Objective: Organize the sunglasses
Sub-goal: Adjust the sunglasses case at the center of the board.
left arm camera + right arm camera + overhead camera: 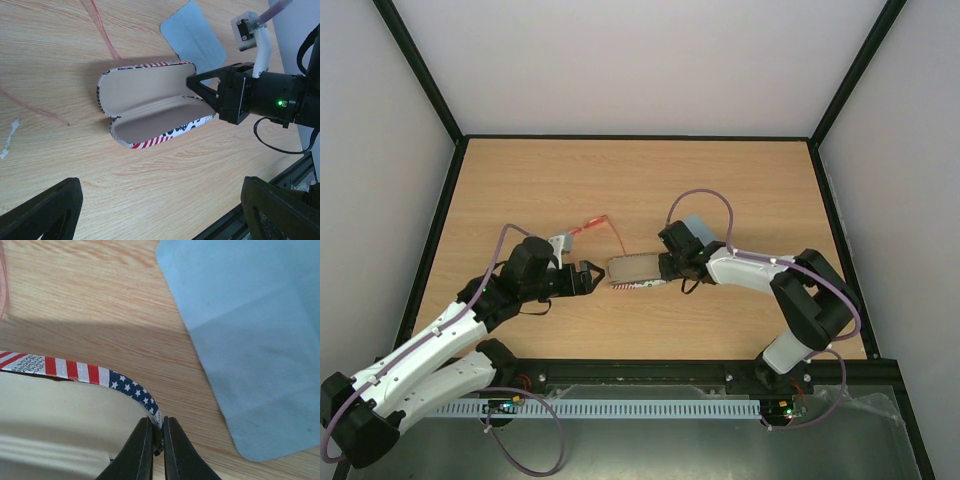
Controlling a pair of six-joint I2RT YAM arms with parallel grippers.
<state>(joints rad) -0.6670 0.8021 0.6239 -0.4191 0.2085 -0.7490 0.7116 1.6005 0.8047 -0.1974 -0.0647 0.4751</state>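
Observation:
The sunglasses (595, 225) lie on the wooden table just behind the left wrist, and only their thin red-orange temple arms (103, 27) show in the left wrist view. The flag-printed case (635, 271) lies open in the middle with its beige lining up (150, 107). My right gripper (156, 440) is shut on the case's right-end rim (135, 389), pinching the starred edge. My left gripper (586, 278) is open just off the case's left end, with bare table between its fingers (162, 215).
A light blue cloth (695, 226) lies flat behind the right wrist, close to the case (255, 340). A small white scrap (10, 135) sits on the wood to the left. The table's black front rail (720, 372) runs along the near edge.

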